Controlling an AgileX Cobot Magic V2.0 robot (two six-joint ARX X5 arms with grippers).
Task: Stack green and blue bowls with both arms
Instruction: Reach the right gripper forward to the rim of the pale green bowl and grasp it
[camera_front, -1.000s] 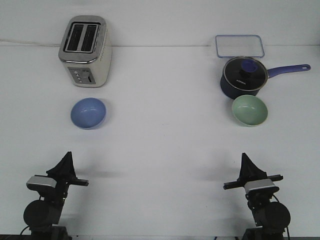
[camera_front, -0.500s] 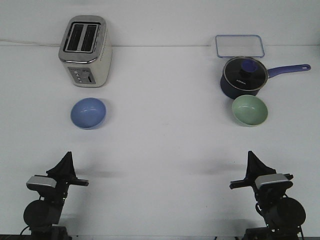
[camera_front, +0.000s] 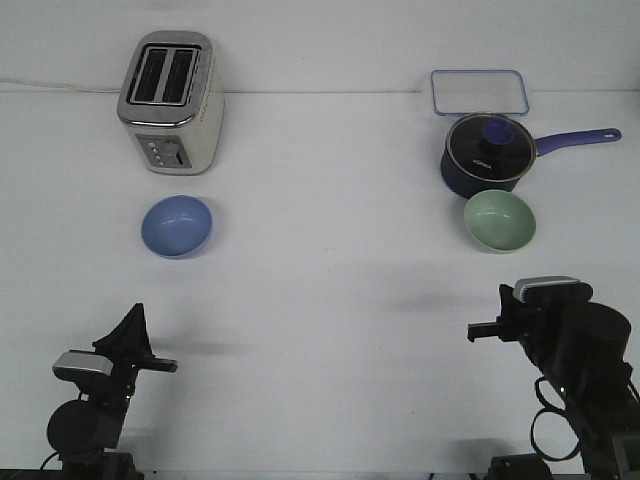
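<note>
The periwinkle blue bowl (camera_front: 177, 225) sits upright on the white table at the left, in front of the toaster. The pale green bowl (camera_front: 499, 220) sits upright at the right, just in front of the saucepan. My left gripper (camera_front: 133, 318) rests low near the front left, well short of the blue bowl; its fingers meet in one point and hold nothing. My right gripper (camera_front: 505, 298) is raised near the front right, a short way in front of the green bowl. Its fingers are shut and hold nothing.
A silver toaster (camera_front: 170, 102) stands at the back left. A dark blue saucepan (camera_front: 485, 152) with a glass lid stands behind the green bowl, its handle pointing right. A clear rectangular container (camera_front: 479, 92) lies behind the saucepan.
My right arm has risen. The left arm and both bowls have not moved.
</note>
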